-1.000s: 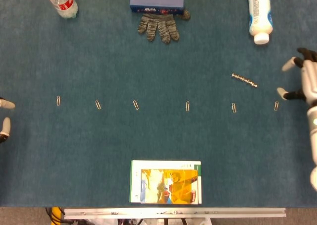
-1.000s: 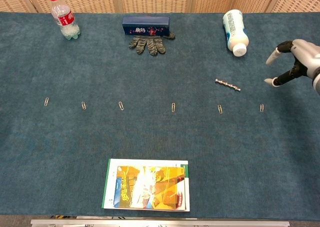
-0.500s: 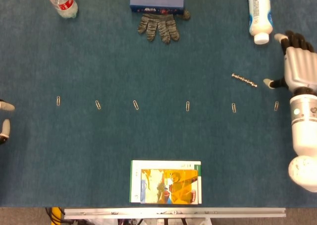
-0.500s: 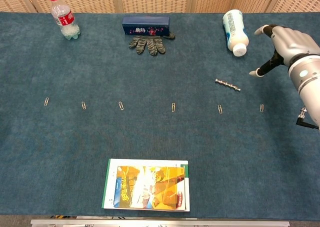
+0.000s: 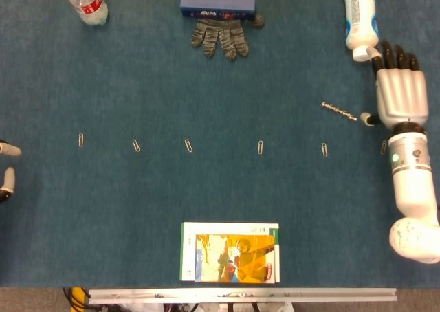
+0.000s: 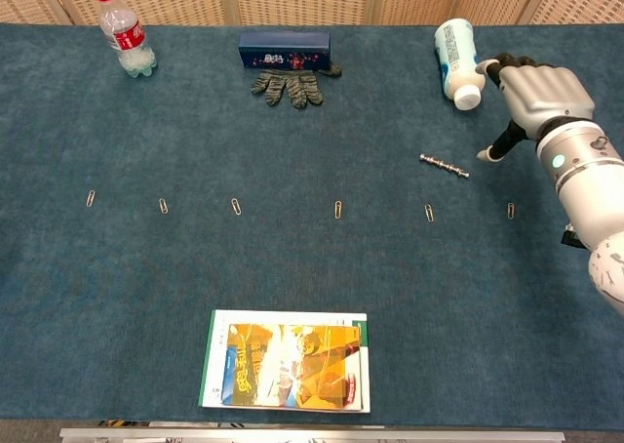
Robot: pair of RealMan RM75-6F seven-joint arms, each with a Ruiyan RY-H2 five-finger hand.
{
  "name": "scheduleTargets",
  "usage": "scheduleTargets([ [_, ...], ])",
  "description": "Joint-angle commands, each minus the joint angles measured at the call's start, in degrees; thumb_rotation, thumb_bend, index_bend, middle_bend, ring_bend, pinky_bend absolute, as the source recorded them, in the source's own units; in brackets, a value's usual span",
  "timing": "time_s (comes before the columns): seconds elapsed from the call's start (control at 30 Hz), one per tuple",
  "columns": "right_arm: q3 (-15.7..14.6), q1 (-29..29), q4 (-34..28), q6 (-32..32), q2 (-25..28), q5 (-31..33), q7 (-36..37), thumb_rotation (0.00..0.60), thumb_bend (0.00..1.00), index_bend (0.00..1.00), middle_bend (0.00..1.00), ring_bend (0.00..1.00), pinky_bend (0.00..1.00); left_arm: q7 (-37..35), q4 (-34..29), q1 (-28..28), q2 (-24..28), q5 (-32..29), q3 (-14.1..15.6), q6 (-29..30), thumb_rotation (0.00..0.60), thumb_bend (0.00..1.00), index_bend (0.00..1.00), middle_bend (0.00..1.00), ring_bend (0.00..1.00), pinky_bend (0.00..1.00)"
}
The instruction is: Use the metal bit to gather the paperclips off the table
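The metal bit [image 5: 339, 110] [image 6: 444, 165], a short knobbly rod, lies on the blue cloth at the right. Several paperclips lie in a row across the table, from the leftmost paperclip [image 5: 81, 139] [image 6: 91, 198] to the rightmost paperclip [image 5: 383, 147] [image 6: 510, 210]. My right hand [image 5: 397, 92] [image 6: 531, 87] hovers palm down just right of the bit, holding nothing. Its fingers are stretched out and its thumb tip [image 5: 369, 119] is close to the bit's right end. Only the fingertips of my left hand [image 5: 5, 168] show at the left edge, spread apart and holding nothing.
A white bottle [image 5: 361, 16] lies just beyond my right hand. At the back are a blue box [image 5: 218, 5], a grey glove [image 5: 221, 37] and a water bottle [image 5: 87, 3]. A book [image 5: 230, 252] lies near the front edge.
My right hand has swung in from the right edge towards the bit and turned palm down. Its thumb now reaches near the bit's right end. The left hand, bit and paperclips stayed put.
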Motion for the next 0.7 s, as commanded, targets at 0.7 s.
scheduleTargets([
  [0.7, -1.9, 2.8, 5.8, -2.8, -4.2, -1.6, -6.5, 0.600, 0.00, 0.08, 0.04, 0.00, 0.11, -0.6, 0.6, 0.1, -0.3, -0.2, 0.1, -0.4, 0.600, 0.49, 0.38, 0.36, 0.33, 0.31],
])
